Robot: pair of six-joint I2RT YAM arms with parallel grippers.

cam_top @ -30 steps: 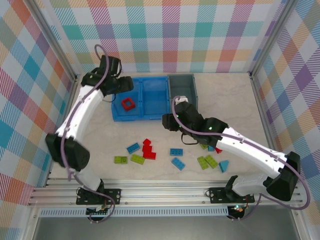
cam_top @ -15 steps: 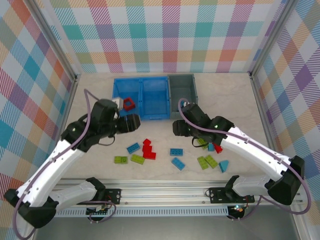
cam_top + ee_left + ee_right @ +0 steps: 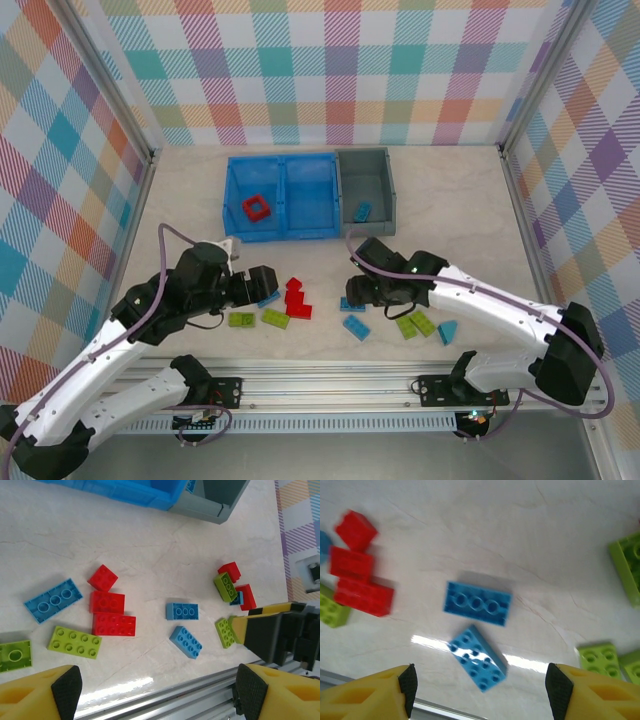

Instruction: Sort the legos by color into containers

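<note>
Wide open and empty, the left gripper hangs near the red bricks. The right gripper, also wide open, hangs over two blue bricks on the table.

- The left arm is pulling back from the blue bin toward the near edge, and the left gripper is now hanging high over the loose legos with its jaws wide apart
- The right gripper is coming away from the grey bin and is now hovering, fingers spread and empty, above a blue three-ring brick and a blue eight-stud brick
- A small blue brick is now showing inside the grey bin, where the right arm was covering the floor before
</note>
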